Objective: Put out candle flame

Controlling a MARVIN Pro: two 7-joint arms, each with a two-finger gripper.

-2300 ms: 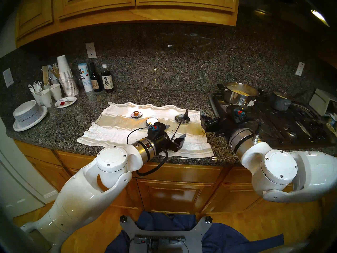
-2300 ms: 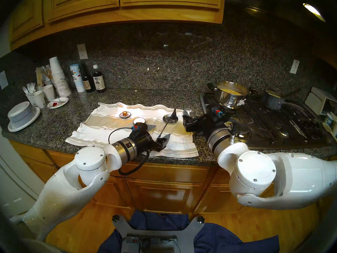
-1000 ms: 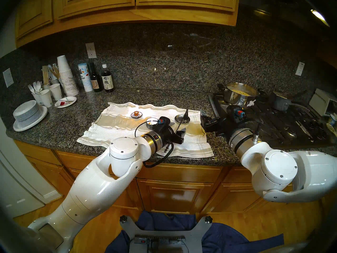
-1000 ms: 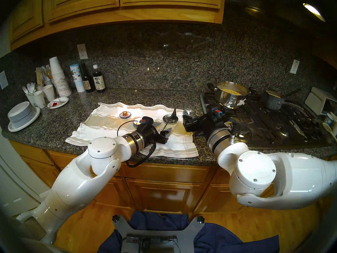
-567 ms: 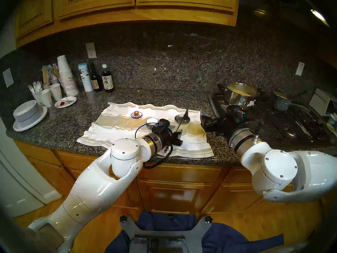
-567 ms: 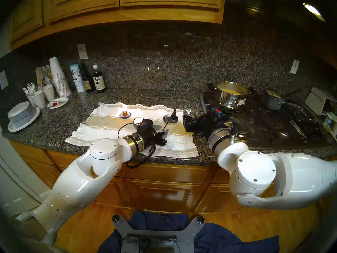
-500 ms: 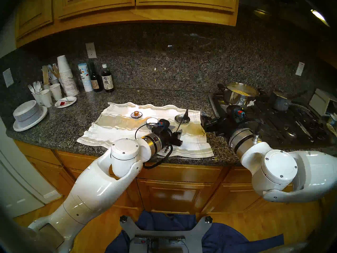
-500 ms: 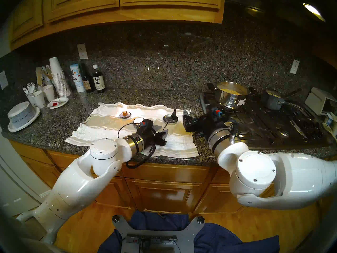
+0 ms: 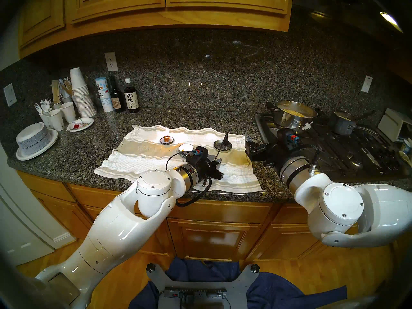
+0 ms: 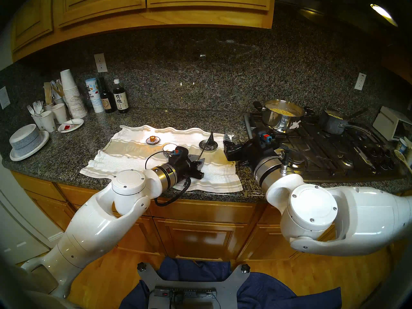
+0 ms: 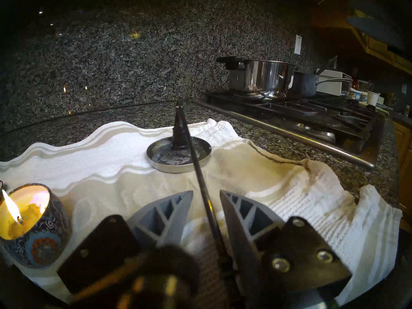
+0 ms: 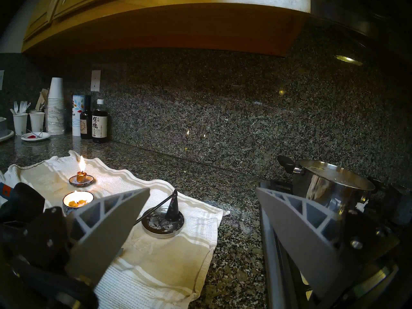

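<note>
Step in hand: left hand (image 11: pixel 206 198) narrowed around the candle snuffer (image 11: pixel 196 168) handle, not yet clamped.
Next: clamp, lift, cap the flame of the near candle (image 11: pixel 29 215); right hand (image 12: pixel 200 219) wide, idle.

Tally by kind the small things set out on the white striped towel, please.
Lit candles: 2 (short orange candle; yellow wax candle in a blue patterned cup)
Snuffers: 1 (black cone-shaped metal snuffer with a long thin handle)
Dishes: 2 (round silver metal dish; small pale saucer)
Total: 5
</note>
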